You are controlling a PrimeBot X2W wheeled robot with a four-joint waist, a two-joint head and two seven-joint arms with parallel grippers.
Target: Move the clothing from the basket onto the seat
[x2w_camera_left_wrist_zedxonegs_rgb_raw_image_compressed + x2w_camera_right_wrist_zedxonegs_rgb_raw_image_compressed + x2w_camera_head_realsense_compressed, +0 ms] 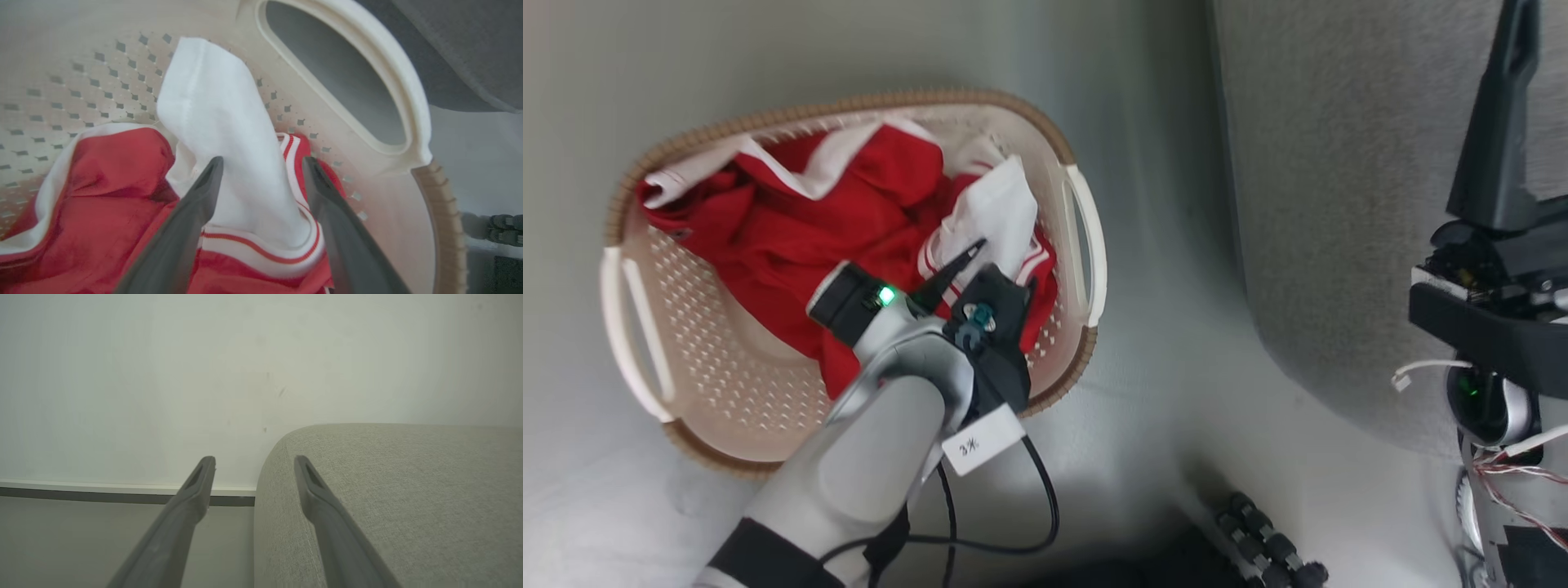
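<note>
clothing (849,204) lies heaped in the basket (1086,237) on the floor (1176,392), beside the seat (1339,163). left gripper (262,161) reaches in, jaws spread wide either side of a white fold (220,114), not pinching. right gripper (254,459) hangs open and empty at the seat's edge.

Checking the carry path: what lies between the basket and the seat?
A bare strip of pale floor separates the basket from the seat; nothing stands on it, as the head view shows.
</note>
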